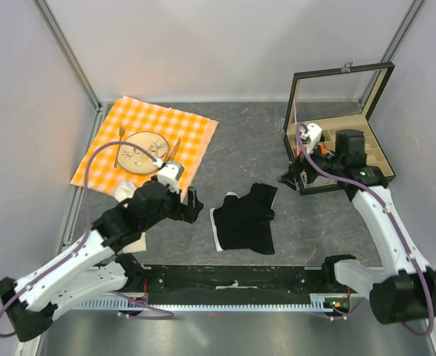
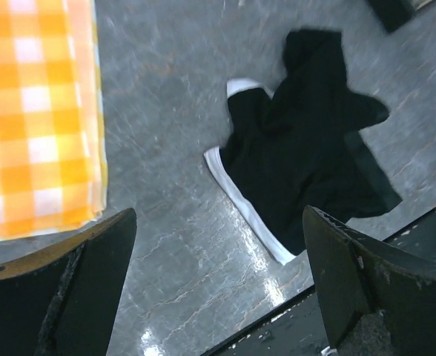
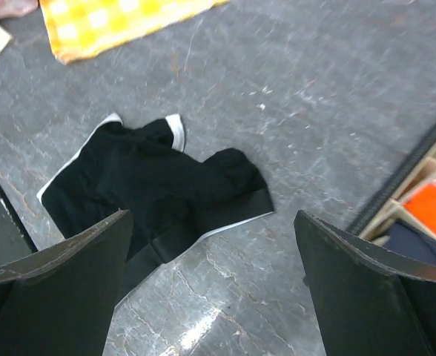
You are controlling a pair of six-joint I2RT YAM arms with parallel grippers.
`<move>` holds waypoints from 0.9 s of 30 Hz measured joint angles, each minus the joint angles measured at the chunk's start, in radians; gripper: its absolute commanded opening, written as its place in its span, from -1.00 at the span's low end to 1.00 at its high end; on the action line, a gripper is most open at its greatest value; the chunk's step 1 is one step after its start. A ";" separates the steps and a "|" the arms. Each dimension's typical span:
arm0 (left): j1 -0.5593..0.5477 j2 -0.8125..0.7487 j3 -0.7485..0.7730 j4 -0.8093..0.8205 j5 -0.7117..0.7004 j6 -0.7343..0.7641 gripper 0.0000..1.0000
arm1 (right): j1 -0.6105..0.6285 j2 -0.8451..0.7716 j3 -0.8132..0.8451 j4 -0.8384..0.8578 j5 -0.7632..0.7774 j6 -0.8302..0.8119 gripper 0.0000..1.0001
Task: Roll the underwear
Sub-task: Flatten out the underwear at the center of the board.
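The underwear (image 1: 245,219) lies loosely crumpled on the grey table, black with white trim. The left wrist view shows the underwear (image 2: 307,159) ahead and to the right, white band toward me. My left gripper (image 1: 190,205) hangs just left of it, open, nothing between its fingers (image 2: 92,274). My right gripper (image 1: 292,176) is up and to the right of the garment, near the box, open and empty. In the right wrist view the underwear (image 3: 151,185) lies ahead and to the left of the fingers (image 3: 351,274).
An orange checked cloth (image 1: 175,126) with a plate (image 1: 142,152) on it lies at the back left. An open box (image 1: 372,148) with a raised glass lid stands at the right, holding an orange roll (image 3: 429,211) and a dark roll (image 3: 414,245). A black rail (image 1: 233,278) runs along the near edge.
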 measured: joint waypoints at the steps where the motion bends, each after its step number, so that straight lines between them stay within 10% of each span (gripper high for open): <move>1: 0.002 0.031 -0.013 0.016 0.017 -0.006 0.96 | 0.012 0.036 0.000 -0.002 0.001 -0.014 0.96; 12: 0.267 0.558 0.006 0.305 0.324 -0.037 0.58 | 0.129 0.443 0.024 0.003 0.164 -0.115 0.55; 27: 0.278 0.899 0.192 0.400 0.484 -0.031 0.39 | 0.210 0.713 0.092 0.022 0.373 -0.142 0.19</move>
